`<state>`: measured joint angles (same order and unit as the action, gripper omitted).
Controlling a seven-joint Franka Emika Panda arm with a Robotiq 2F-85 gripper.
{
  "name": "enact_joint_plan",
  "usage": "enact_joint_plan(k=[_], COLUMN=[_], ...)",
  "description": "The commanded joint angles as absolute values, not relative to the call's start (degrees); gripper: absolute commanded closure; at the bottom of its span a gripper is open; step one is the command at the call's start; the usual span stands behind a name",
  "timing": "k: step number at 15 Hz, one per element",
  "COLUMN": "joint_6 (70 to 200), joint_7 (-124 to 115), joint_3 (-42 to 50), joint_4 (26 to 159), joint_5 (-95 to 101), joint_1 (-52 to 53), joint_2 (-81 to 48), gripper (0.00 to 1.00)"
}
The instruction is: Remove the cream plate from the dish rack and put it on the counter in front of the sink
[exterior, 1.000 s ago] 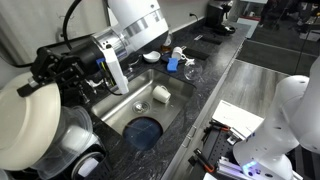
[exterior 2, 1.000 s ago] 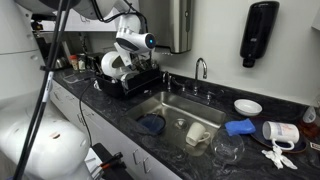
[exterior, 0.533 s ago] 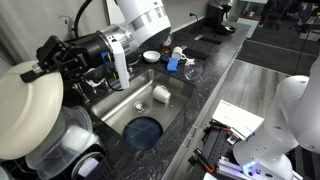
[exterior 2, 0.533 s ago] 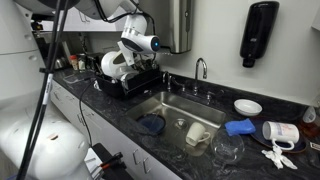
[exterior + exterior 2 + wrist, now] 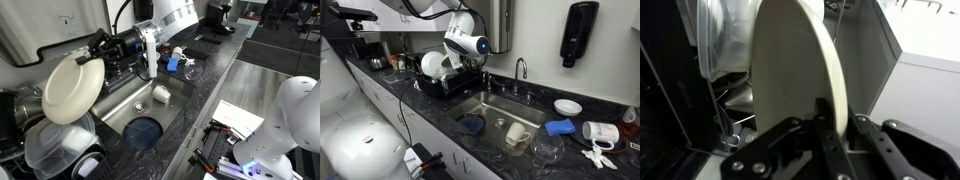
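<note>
My gripper (image 5: 839, 126) is shut on the rim of the cream plate (image 5: 790, 70), which stands on edge between the fingers (image 5: 824, 122). In both exterior views the cream plate (image 5: 70, 88) (image 5: 433, 65) hangs tilted just above the dish rack (image 5: 448, 86), with the gripper (image 5: 103, 52) (image 5: 455, 64) at its edge. Metal pots and a clear plastic container (image 5: 55, 150) fill the rack below. The sink (image 5: 128, 108) (image 5: 510, 108) lies beside the rack, set in the dark speckled counter (image 5: 215, 85) (image 5: 440, 120).
A dark blue round dish (image 5: 145, 131) and a white cup (image 5: 160, 95) lie in the sink. The chrome faucet (image 5: 520, 69) stands behind it. A blue object (image 5: 558, 127), a white bowl (image 5: 568, 106) and a glass (image 5: 547, 150) sit on the counter beyond.
The plate has shifted with the gripper toward the sink side. The wrist has moved sideways.
</note>
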<state>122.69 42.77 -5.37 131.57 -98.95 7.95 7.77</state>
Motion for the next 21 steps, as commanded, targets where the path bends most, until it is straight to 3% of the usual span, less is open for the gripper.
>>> enact_joint_plan(k=[1, 6, 10, 16, 21], joint_6=[123.1, 127.9, 141.4, 156.9, 150.2], joint_7=[40.7, 34.6, 24.9, -0.2, -25.6], joint_3=[-3.9, -4.0, -8.4, -15.9, -27.5], joint_4=[141.2, 148.2, 149.6, 149.2, 148.4], joint_5=[-100.2, -96.7, -88.2, -63.5, -36.1], joint_1=[4.7, 0.5, -0.5, -0.2, -14.2], joint_2=[18.2, 26.5, 29.4, 27.2, 27.5], gripper=[0.96, 0.96, 0.96, 0.96, 0.96])
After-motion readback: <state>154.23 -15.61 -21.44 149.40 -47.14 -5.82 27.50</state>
